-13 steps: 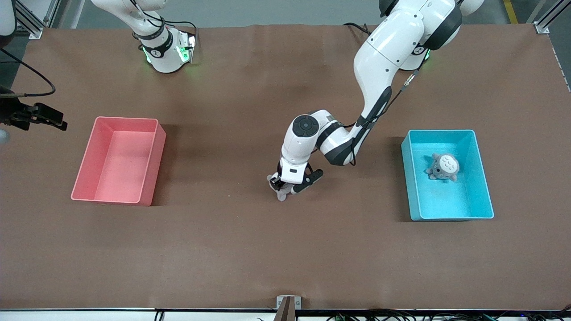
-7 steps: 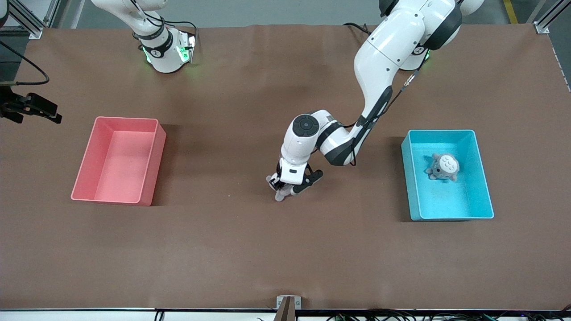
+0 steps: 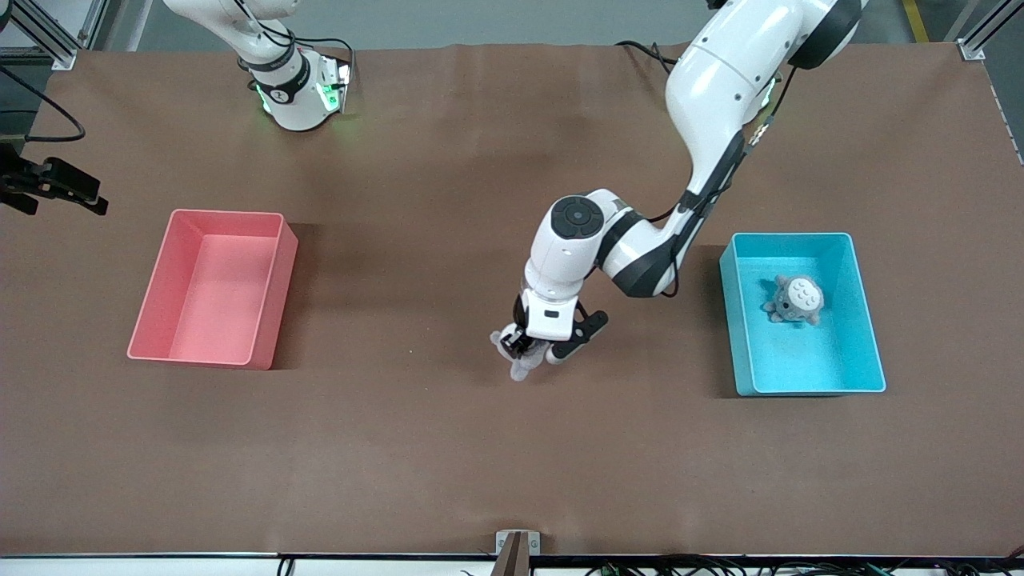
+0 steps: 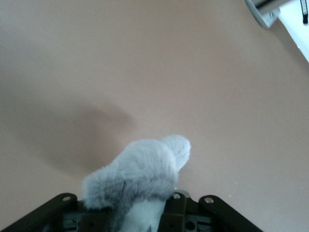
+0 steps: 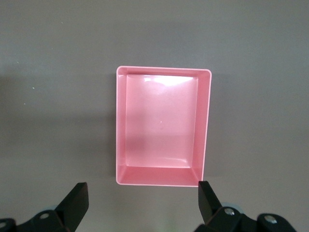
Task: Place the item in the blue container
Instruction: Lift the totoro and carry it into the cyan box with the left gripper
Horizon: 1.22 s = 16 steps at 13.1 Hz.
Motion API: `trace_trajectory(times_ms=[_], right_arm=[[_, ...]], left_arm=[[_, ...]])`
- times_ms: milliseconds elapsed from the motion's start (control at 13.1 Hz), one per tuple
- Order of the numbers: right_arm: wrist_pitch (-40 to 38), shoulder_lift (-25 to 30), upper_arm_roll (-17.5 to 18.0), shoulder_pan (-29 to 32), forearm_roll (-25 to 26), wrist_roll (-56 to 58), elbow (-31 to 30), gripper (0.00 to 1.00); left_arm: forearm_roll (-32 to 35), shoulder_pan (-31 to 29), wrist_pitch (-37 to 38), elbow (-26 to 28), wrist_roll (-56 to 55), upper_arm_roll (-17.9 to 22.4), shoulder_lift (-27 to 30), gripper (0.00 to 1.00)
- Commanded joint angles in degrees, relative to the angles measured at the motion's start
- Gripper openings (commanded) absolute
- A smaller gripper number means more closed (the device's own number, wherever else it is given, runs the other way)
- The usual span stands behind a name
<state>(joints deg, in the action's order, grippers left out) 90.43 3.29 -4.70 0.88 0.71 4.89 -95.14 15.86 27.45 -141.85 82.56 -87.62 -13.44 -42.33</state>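
While the left gripper [image 3: 531,354] hangs over the bare middle of the table [image 3: 448,448], its fingers are pinched on a small grey plush toy [image 3: 520,368], evidently the item bound for the blue container [image 3: 868,336]. That container stands toward the left arm's end of the table, well apart from the gripper, and already holds another grey plush [image 3: 794,299] lying on its floor near the middle. The grip sits on the toy's upper part, so the rest hangs below the fingers; judged from this, the carry across to the container is the step in hand.

The right gripper [image 5: 140,205] waits high off the right arm's end of the table, its fingers spread wide with nothing between them. A pink bin [image 3: 212,288] (the same shape as the blue one) sits empty toward that end.

From the front view the toy shows only as a pale scrap under the wrist. In the left wrist view the plush toy [image 4: 140,171] shows its fur and rounded end, apparently clear of the tabletop. Only the right wrist view looks straight down into the pink bin [image 5: 163,125] and confirms its bare floor.
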Motion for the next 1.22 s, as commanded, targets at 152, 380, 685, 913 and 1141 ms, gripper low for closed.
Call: trace_trajectory(times_ms=[152, 380, 685, 913, 1141], right_arm=[[1.5, 2.1, 0.0, -0.6, -1.4, -0.3, -2.2, 1.0], [1.3, 2.3, 0.0, -0.6, -1.4, -0.2, -2.2, 1.0], [0.9, 2.4, 0.0, -0.7, -1.5, -0.2, -2.2, 1.0], [0.1, 2.4, 0.0, -0.7, -1.5, -0.2, -2.2, 1.0], [-0.9, 2.5, 0.0, -0.7, -1.5, -0.2, -2.2, 1.0]], left_arm=[[-1.0, -12.6, 8.3, 18.2, 14.4, -6.4, 18.0, 0.12], [-1.0, -28.1, 11.2, 26.1, 27.5, -15.6, 25.0, 0.12], [-1.0, -48.4, 16.9, 28.1, 48.5, -25.7, 26.6, 0.12], [-0.7, -54.1, 17.5, 27.2, 61.5, -25.5, 23.3, 0.12], [0.1, -58.5, 17.4, 23.8, 72.7, -25.3, 18.2, 0.12]])
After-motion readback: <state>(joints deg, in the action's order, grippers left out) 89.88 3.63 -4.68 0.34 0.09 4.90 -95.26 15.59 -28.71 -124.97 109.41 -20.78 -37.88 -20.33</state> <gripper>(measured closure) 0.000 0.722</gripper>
